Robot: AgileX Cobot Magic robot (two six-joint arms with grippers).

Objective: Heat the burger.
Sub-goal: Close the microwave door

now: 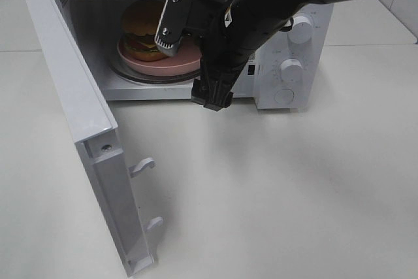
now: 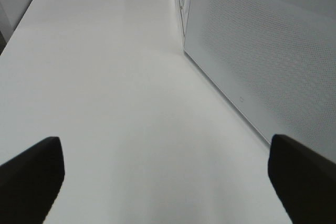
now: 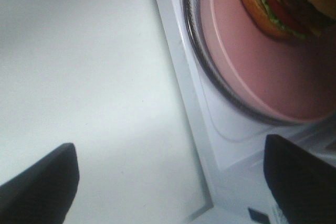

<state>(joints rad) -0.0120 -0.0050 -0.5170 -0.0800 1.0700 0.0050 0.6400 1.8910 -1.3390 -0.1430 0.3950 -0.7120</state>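
Note:
The burger point(image 1: 142, 25) sits on a round pink plate point(image 1: 176, 63) inside the open microwave point(image 1: 287, 37), on its glass turntable point(image 1: 140, 76). My right gripper point(image 1: 189, 75) hangs just outside the oven mouth, in front of the plate, open and holding nothing. Through the right wrist view the burger point(image 3: 286, 1) and the plate point(image 3: 262, 72) lie beyond the open right gripper point(image 3: 170, 187), apart from it. My left gripper point(image 2: 167, 182) shows only in its own wrist view, open and empty over bare table beside the door's outer panel point(image 2: 262, 51).
The microwave door point(image 1: 78, 102) stands swung out to the left, with its latch hooks point(image 1: 142, 166) sticking out over the table. Two dials point(image 1: 292, 68) are on the control panel at the right. White tabletop point(image 1: 274, 187) lies in front.

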